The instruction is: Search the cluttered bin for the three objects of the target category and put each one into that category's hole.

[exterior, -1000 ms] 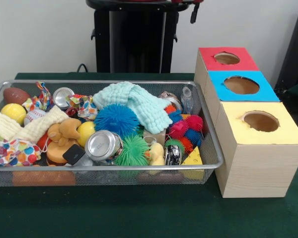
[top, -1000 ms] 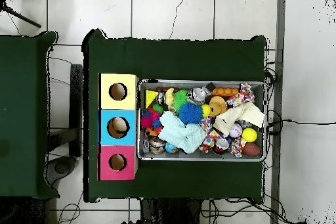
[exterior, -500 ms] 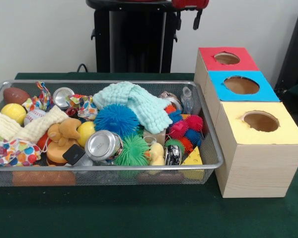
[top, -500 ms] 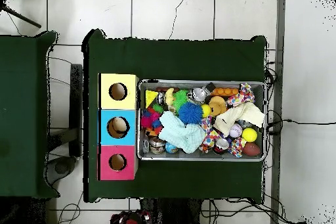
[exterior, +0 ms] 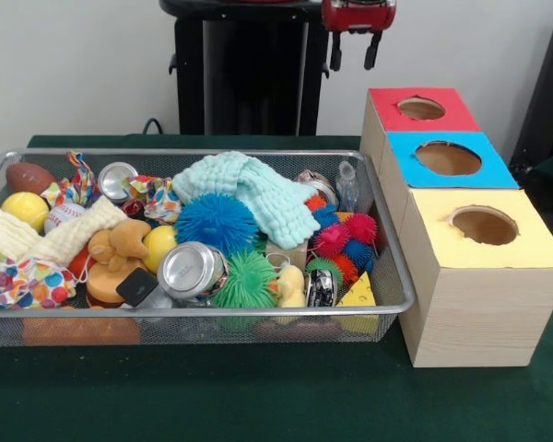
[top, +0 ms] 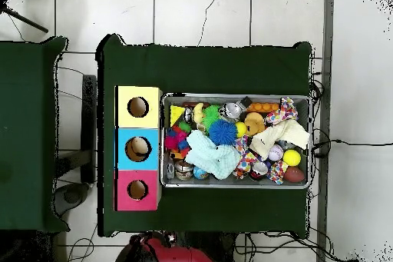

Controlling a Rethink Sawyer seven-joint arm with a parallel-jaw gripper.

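The bin (exterior: 387, 304), a wide wire mesh basket, sits on the green table (exterior: 258, 396) just left of a row of three wooden boxes in the front view, and it is heaped with clutter. Against the bin's near rim lie a wedge of toy cheese (exterior: 357, 293), a small yellow duck (exterior: 290, 284), a green spiky ball (exterior: 247, 280), a silver can (exterior: 192, 272) on its side, and a polka-dot cloth (exterior: 23, 279) toward the bin's left end. Further into the bin are a blue spiky ball (exterior: 216, 222), a cluster of pink and blue spiky balls (exterior: 346, 239), a tan plush toy (exterior: 120, 244) and a cream cloth (exterior: 37, 235). A mint-green cloth (exterior: 253, 191) drapes over the middle of the bin. At the bin's far right corner one clear plastic bottle (exterior: 347, 187) stands roughly upright against the mesh wall; the pile hides any others. A brown toy football (exterior: 28, 177) and a second can (exterior: 117, 180) lie along the bin's far left side. Beside the bin, the yellow-topped box (exterior: 525, 249) is nearest, the blue-topped box (exterior: 493, 170) behind it, and the red-topped box (exterior: 382, 101) farthest, each with a round hole. Beyond the bin's far rim, the gripper (exterior: 353, 53) hangs high at the top edge just right of the black pedestal (exterior: 249, 74), its two dark fingers (exterior: 335, 57) apart and holding nothing.
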